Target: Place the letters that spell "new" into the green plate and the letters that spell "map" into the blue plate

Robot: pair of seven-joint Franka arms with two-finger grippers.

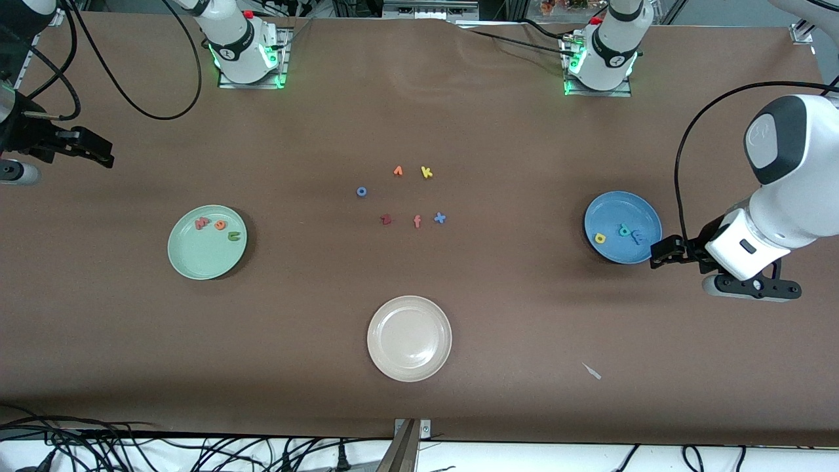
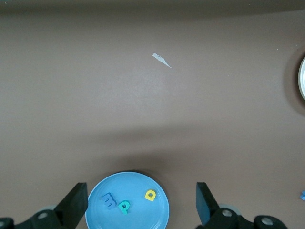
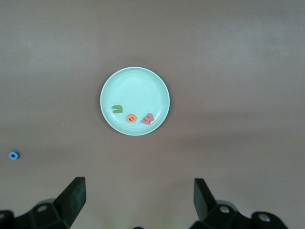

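Observation:
The green plate (image 1: 203, 259) lies toward the right arm's end of the table and holds a salmon "w" (image 1: 202, 223), an orange "e" (image 1: 221, 225) and a dark green "n" (image 1: 234, 236). In the right wrist view the green plate (image 3: 136, 88) shows the same three letters. The blue plate (image 1: 623, 210) lies toward the left arm's end. It holds a yellow "a" (image 1: 600, 238), a teal "p" (image 1: 624, 229) and a light blue "m" (image 1: 637, 237). My left gripper (image 1: 657, 254) (image 2: 140, 193) hangs open and empty beside the blue plate (image 2: 128, 183). My right gripper (image 1: 105, 156) (image 3: 139, 188) is open and empty, high over the table's end.
A cream-white plate (image 1: 409, 337) sits nearest the front camera, mid-table. Loose letters lie in the middle: an orange one (image 1: 398, 171), yellow "k" (image 1: 427, 172), blue "o" (image 1: 361, 191), dark red "z" (image 1: 386, 219), salmon "f" (image 1: 417, 221), blue "x" (image 1: 440, 218). A white scrap (image 1: 592, 371) lies on the cloth.

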